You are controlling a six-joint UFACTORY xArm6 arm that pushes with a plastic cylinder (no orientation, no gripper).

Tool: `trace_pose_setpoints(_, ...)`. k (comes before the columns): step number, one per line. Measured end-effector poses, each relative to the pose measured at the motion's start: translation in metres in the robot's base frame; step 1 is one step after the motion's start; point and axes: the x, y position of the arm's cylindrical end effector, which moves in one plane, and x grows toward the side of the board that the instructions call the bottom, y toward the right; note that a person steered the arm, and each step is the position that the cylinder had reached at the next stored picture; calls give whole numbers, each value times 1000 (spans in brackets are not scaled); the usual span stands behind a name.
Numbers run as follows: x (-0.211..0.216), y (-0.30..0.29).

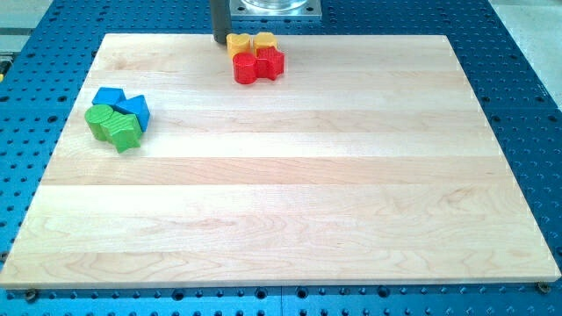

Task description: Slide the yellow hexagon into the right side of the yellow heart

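Observation:
Two yellow blocks sit side by side at the board's top edge. The left one (pixel 238 43) looks like the yellow heart. The right one (pixel 264 40), with a six-cornered top, looks like the yellow hexagon. They touch or nearly touch. My tip (pixel 219 40) stands just left of the heart, right beside it. The rod rises out of the view's top.
Two red blocks (pixel 245 68) (pixel 270 62) lie directly below the yellow pair, touching them. At the view's left, two blue blocks (pixel 108 96) (pixel 133 108) and two green blocks (pixel 103 119) (pixel 126 131) form a tight cluster. The wooden board (pixel 290 202) rests on a blue perforated table.

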Motion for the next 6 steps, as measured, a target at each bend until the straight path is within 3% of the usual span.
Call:
trace_pose_setpoints(3, 0, 205)
trace_pose_setpoints(6, 14, 77)
